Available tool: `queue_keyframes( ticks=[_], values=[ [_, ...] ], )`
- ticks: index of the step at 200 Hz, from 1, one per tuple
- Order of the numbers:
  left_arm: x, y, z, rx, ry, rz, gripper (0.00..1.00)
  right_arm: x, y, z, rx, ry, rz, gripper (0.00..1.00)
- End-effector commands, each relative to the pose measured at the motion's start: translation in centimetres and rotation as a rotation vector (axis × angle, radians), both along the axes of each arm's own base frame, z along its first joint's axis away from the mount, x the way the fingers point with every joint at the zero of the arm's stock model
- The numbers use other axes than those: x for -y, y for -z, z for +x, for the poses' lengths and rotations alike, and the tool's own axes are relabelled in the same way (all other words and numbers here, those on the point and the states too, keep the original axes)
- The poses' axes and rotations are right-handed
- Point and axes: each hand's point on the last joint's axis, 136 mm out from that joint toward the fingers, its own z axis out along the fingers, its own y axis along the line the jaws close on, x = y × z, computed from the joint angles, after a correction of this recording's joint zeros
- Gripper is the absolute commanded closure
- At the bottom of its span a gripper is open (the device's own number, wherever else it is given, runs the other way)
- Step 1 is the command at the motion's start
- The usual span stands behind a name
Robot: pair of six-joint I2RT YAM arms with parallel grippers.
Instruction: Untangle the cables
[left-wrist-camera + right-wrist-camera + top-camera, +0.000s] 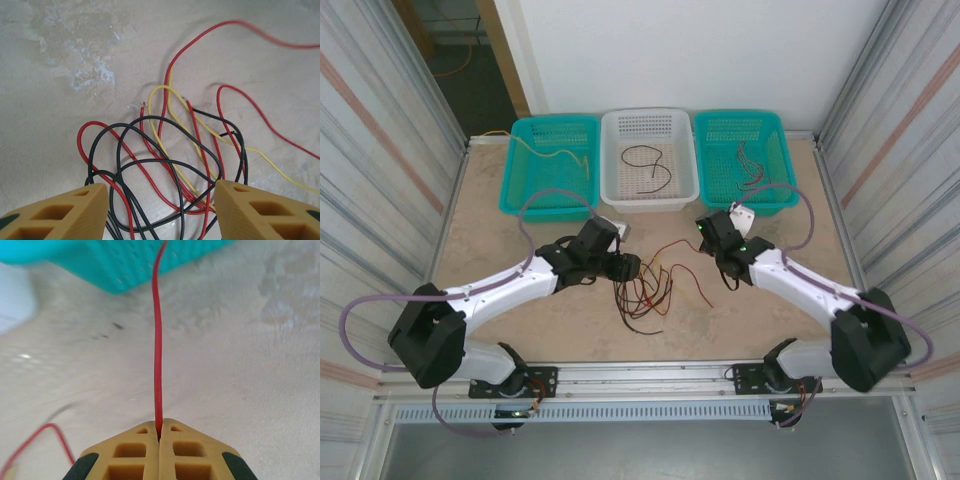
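Note:
A tangle of thin red, black and yellow cables (645,290) lies on the table between the two arms. My left gripper (625,268) hangs over its left side. In the left wrist view the tangle (170,150) spreads below my left gripper (160,200), which is open with its yellow fingers (75,212) wide apart and holding nothing. My right gripper (705,232) sits up and to the right of the pile. It (159,432) is shut on one red cable (158,365), which runs straight out from between the fingertips. In the top view this red cable (675,247) trails back to the tangle.
Three baskets stand in a row at the back. A teal one (510,170) holds a yellow cable (555,155). A white one (650,113) holds a black cable (650,165). Another teal one (785,160) holds red cables (748,165). Metal walls close in both sides.

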Motion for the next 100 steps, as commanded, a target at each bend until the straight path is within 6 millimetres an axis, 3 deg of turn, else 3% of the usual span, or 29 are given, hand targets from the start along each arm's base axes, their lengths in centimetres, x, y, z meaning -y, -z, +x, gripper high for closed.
queue_keyframes(
  ticks=[1,23,58,100],
  values=[
    [0.5,-1.0,0.6,0.067,0.017,0.025,0.44,1.3,-3.8,-0.7,0.061,-0.021,-0.078,1.00],
    [1.1,-1.7,0.4,0.095,0.051,0.021,0.46,1.8,-8.1,-0.7,0.142,-0.039,-0.088,1.00],
    [0.2,-3.2,0.6,0.176,0.005,0.008,0.45,2.1,-15.1,-0.4,0.271,-0.081,-0.074,1.00],
    [-0.3,-3.9,0.6,0.181,-0.022,0.002,0.48,1.7,-21.2,-0.6,0.382,-0.139,-0.031,1.00]
  ],
)
